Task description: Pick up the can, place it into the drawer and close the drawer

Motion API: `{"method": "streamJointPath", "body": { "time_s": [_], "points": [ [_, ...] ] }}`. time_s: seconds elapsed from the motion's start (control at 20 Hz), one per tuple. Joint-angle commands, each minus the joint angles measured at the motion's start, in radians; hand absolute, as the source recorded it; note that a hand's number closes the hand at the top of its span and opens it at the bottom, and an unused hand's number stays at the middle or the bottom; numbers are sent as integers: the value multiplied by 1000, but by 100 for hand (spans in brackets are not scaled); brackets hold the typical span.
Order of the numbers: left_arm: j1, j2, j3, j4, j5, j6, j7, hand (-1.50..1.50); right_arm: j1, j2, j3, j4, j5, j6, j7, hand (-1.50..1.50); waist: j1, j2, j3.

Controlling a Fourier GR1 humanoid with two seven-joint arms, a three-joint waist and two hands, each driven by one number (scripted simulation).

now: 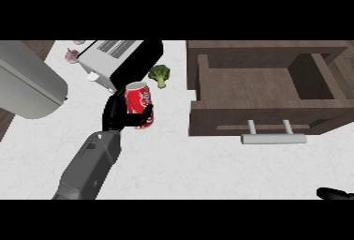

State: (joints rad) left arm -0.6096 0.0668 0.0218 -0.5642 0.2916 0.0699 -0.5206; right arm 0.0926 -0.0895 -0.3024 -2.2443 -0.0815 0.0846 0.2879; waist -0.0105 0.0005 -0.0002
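Red can (140, 100) is clasped by curled left hand (119, 116), centre-left; open drawer (266, 116) at right; right hand (335, 193) lower right, fingers indiscernible.

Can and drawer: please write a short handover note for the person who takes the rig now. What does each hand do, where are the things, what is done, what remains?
Left hand: curled round the red can, holding it upright, left of the drawer.
Right hand: only a small part shows at the lower right corner; its fingers cannot be judged.
Drawer: pulled open, nothing visible inside, handle facing the robot.
Nearby: broccoli and toaster behind the can.
Done: can is grasped.
Left: carry the can right, over the drawer, put it in, release, then push the drawer shut.
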Motion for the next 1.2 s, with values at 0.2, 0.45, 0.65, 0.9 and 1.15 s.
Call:
{"method": "streamJointPath", "body": {
  "time_s": [0.2,0.45,0.65,0.9,1.15],
  "points": [
    [-137,21,-53,-183,-46,59,229,150,48,8,-10,-69,-12,9,19,-150,6,-5,1],
    [-191,-64,-101,-311,-67,138,381,150,6,-37,-53,-57,-34,6,69,-150,5,-4,1],
    [-265,-41,-86,-369,-73,164,497,150,-38,-4,16,-29,40,-26,56,-150,7,-1,0],
    [-382,-53,-132,-480,-106,252,704,150,-22,-39,-47,-53,-41,4,86,-150,8,-6,1],
    [-538,-66,-117,-333,-114,283,707,150,-44,-20,-11,-21,10,-12,59,-150,-4,1,0]
  ]
}}
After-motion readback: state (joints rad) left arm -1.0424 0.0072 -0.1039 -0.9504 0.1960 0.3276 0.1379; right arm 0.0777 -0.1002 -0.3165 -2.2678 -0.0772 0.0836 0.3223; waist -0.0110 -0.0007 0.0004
